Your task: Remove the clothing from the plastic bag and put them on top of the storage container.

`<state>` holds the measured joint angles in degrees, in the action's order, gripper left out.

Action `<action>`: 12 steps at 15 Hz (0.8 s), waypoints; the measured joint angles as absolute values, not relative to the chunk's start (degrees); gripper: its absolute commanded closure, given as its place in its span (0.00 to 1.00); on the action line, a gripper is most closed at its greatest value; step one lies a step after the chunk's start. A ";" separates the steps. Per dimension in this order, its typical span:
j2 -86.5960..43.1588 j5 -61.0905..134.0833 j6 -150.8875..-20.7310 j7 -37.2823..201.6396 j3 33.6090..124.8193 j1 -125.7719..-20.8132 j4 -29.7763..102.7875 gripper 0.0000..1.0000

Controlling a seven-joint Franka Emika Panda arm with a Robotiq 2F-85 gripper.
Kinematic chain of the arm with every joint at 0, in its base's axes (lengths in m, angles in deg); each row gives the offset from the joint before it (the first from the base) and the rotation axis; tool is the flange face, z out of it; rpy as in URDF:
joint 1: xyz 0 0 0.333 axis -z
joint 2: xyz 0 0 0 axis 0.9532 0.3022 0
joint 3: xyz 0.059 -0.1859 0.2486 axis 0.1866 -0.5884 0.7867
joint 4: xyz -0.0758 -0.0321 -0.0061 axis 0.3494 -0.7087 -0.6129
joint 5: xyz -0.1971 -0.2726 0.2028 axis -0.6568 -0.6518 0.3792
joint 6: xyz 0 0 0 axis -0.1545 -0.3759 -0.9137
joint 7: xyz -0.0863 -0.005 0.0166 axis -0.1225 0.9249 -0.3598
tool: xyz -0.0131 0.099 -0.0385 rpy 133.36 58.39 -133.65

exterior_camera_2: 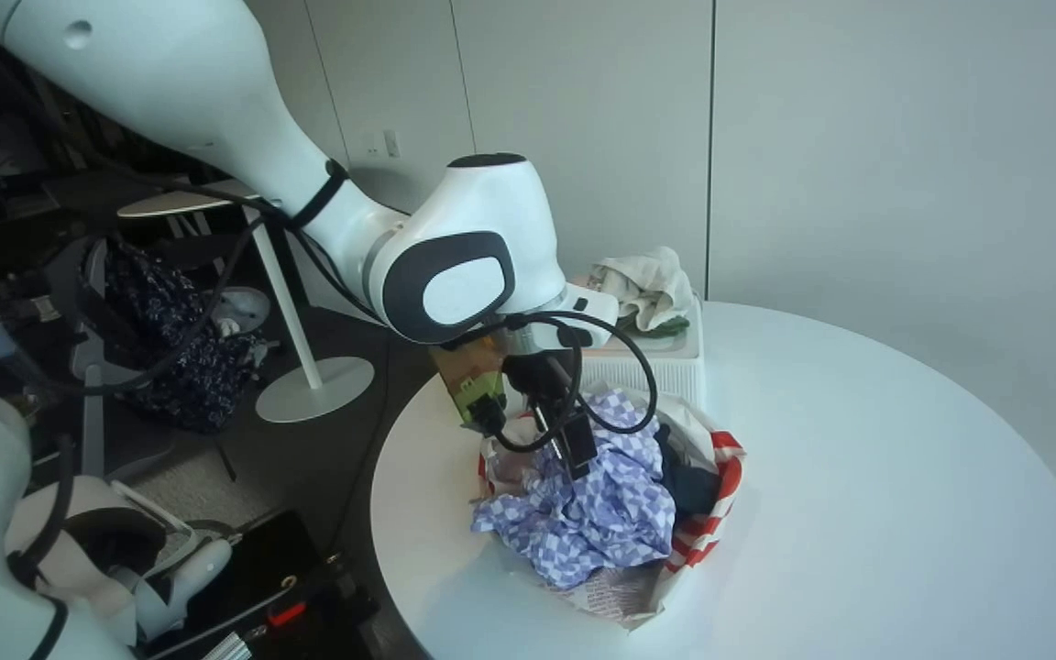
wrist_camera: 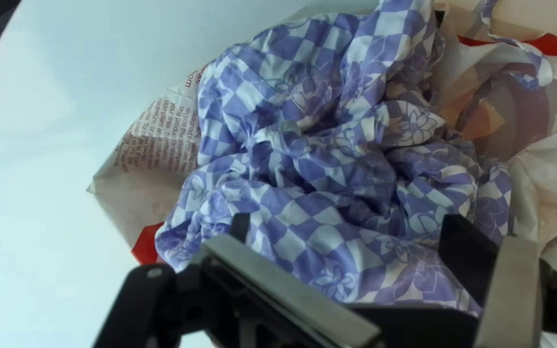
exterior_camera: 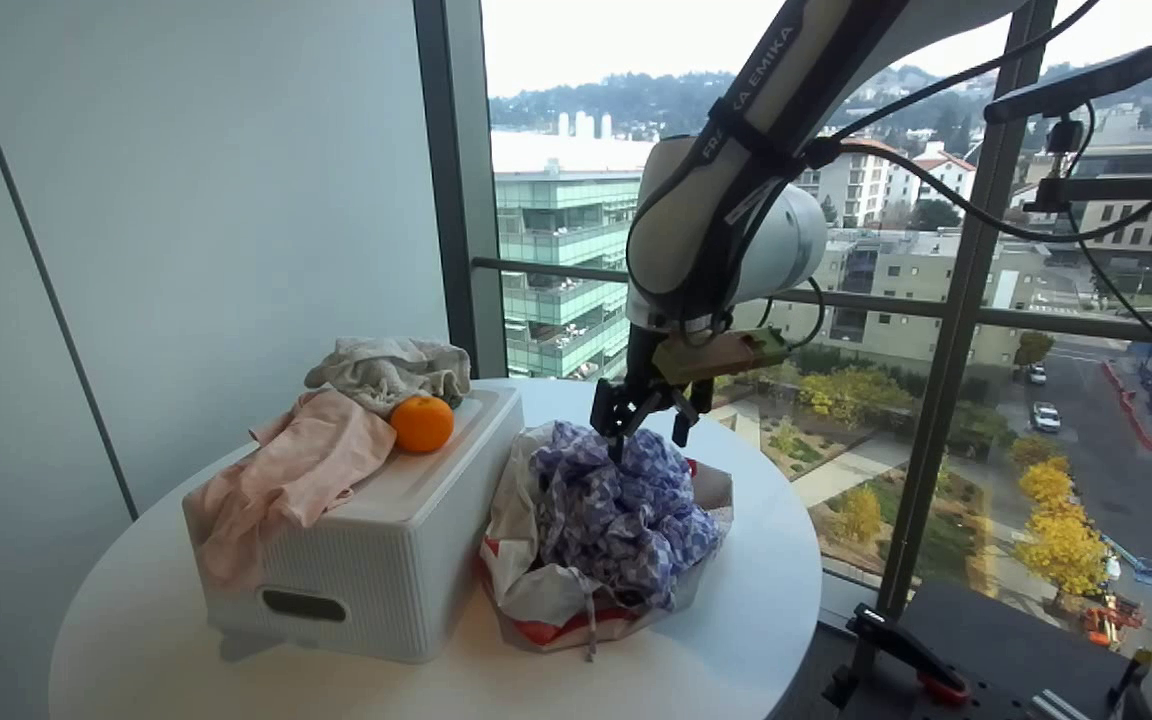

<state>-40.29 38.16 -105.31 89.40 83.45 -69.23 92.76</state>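
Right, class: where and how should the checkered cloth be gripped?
Probably by the raised fold near the open hand, coming from straight above: the cloth lies bunched, its folds giving ridges to pinch, and it bulges out of the bag, leaving its top exposed.

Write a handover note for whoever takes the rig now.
Claw: open over the purple checkered garment, nothing gripped; contact unclear.
Things: the plastic bag, beside the storage container, holds that garment and a dark item, apparently cloth.
Done: pink garment and cream cloth lie on the storage container, beside an orange; whether they came from the bag isn't shown.
Remaining: move the checkered garment, then probably the dark item, onto the storage container.
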 measured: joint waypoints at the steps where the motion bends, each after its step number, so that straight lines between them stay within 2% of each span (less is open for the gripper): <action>1: -39.15 39.04 -106.13 88.82 83.49 -69.91 92.40 0.00; 7: -33.93 31.07 -112.22 91.19 83.12 -71.47 92.44 0.00; 8: -33.19 27.90 -112.90 92.67 82.54 -71.60 92.60 0.25; 9: -32.60 24.39 -113.47 94.50 81.72 -71.84 92.78 0.26; 12: -31.65 15.96 -114.15 99.70 79.01 -73.16 93.06 0.51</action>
